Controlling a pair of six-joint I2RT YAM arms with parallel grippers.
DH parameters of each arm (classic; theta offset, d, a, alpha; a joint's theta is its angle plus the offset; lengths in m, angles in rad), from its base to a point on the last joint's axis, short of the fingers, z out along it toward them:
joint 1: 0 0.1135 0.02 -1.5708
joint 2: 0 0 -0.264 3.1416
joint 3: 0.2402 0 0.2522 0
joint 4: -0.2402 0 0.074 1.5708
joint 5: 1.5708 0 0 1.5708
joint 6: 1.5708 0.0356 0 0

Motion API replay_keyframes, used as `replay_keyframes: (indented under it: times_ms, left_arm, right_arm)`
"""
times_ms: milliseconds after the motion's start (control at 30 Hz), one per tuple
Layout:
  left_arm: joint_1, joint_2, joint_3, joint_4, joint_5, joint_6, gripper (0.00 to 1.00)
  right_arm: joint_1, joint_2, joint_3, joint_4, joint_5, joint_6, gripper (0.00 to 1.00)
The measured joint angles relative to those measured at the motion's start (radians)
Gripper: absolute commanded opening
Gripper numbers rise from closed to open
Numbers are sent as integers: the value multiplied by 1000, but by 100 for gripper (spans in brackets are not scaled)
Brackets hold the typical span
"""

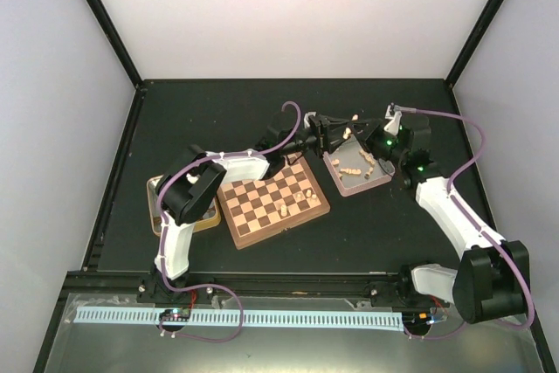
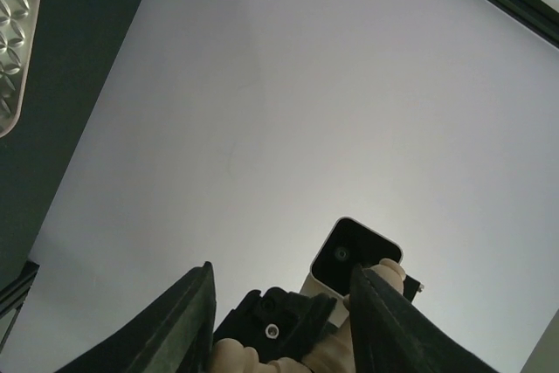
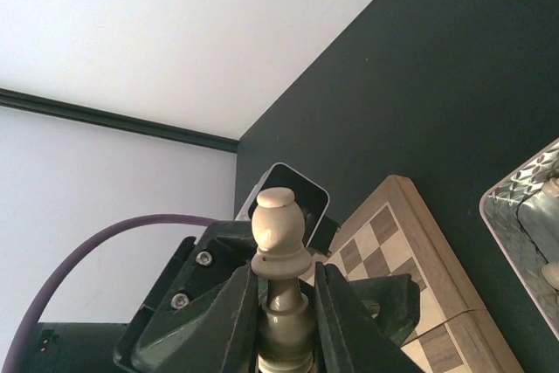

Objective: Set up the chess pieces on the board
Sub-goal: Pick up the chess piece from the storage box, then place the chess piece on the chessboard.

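Right gripper (image 3: 284,286) clamped on one chess piece (image 3: 279,216). Long axis runs along the fingers, head outward. Left gripper (image 2: 281,303) jaws stand apart, possibly around it; grip cannot be told.

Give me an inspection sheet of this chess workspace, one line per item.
surface: dark tabletop.
job's things: board with a few chess pieces standing on it; more lie in the right tray.
also for the job: left tray, partly under the left arm.
end effectors: right end effector shut on held piece; left end effector facing it, jaws apart.
cables: purple cable on each arm.
surroundings: pale walls, black frame posts.
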Motion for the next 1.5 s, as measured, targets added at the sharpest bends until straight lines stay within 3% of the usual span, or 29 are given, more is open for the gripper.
replay_keyframes:
  times_ms: [967, 1300, 1500]
  left_arm:
    - [-2, 11, 12, 42, -21, -2, 2]
    - [0, 0, 10, -7, -25, 9, 1]
    - [30, -161, -78, -201, -68, 222, 2]
  right_arm:
    - [-1, -22, -24, -6, 18, -5, 11]
    - [-1, -35, -16, -100, 59, -64, 11]
    - [-1, -76, 24, -216, 129, -167, 11]
